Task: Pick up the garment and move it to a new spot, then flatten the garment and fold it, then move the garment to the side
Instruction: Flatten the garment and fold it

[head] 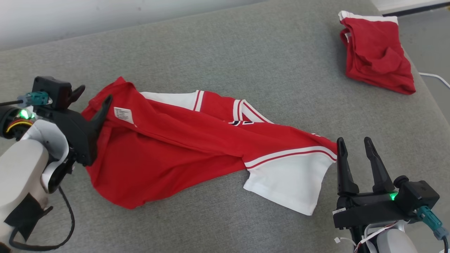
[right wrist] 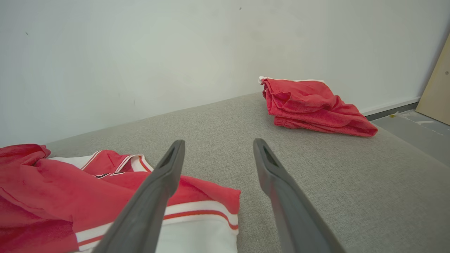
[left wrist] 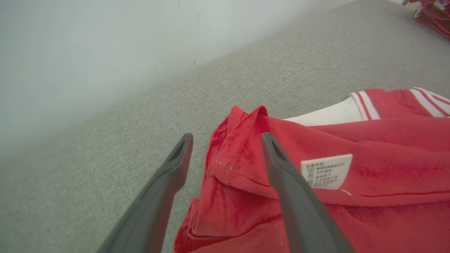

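garment point(head: 175, 147) lies rumpled across the grey cushion point(head: 246, 52). left gripper point(head: 95, 93) spread astride its hem corner point(left wrist: 242, 119), right gripper point(head: 353, 140) spread at the white sleeve point(head: 291, 182), nothing held; likely staged for two-ended lift

The print on the small white care label point(left wrist: 327, 171) is too small to be read. The black marking point(head: 242, 122) on the red-and-white jersey garment point(head: 182, 140) is half buried in a fold. The crumpled red cloth point(left wrist: 434, 14) is cut off at the left wrist view's top right corner.
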Controlling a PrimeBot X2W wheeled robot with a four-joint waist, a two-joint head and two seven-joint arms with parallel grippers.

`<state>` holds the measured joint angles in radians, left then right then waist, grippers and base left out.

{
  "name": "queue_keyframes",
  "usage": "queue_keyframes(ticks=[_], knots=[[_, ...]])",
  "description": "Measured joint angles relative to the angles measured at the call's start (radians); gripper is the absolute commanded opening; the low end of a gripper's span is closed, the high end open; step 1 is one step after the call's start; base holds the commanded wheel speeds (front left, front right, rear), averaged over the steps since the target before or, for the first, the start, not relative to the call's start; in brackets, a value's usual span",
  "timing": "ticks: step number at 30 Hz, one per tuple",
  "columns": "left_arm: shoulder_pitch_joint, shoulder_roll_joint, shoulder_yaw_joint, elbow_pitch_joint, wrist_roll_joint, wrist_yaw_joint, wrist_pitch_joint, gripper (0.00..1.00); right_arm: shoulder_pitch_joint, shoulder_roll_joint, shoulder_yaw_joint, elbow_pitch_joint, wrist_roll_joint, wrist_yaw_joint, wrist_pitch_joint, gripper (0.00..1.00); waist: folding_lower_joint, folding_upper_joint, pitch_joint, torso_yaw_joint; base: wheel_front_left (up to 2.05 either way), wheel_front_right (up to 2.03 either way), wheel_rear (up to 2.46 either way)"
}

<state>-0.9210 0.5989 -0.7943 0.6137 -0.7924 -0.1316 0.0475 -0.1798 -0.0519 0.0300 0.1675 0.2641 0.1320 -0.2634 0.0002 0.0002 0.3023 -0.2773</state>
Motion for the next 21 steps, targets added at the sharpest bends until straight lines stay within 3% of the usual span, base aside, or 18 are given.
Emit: queue_keyframes(ticks=[6, 7, 9, 21], knots=[[-0.011, 0.008, -0.074, 0.041, -0.056, 0.000, 0.034, 1.00, -0.001, 0.000, -0.004, -0.006, 0.002, 0.000, -0.001, 1.00, -0.0001, 0.0000, 0.016, -0.023, 0.00, 0.00, 0.00], [-0.013, 0.008, -0.083, 0.046, -0.064, 0.000, 0.038, 0.88, -0.002, 0.000, -0.005, -0.009, 0.002, 0.000, -0.001, 1.00, -0.0001, 0.0000, 0.017, -0.025, 0.00, 0.00, 0.00], [-0.026, 0.009, -0.100, 0.052, -0.070, 0.000, 0.030, 0.00, -0.002, 0.000, -0.007, -0.012, 0.002, 0.000, -0.001, 1.00, -0.0001, 0.0000, 0.018, -0.023, 0.00, 0.00, 0.00], [-0.103, 0.004, -0.146, 0.007, -0.081, 0.000, -0.107, 0.00, 0.020, 0.001, -0.024, 0.001, -0.004, 0.000, -0.001, 1.00, -0.0002, 0.0000, -0.019, 0.042, 0.00, 0.00, 0.00]])
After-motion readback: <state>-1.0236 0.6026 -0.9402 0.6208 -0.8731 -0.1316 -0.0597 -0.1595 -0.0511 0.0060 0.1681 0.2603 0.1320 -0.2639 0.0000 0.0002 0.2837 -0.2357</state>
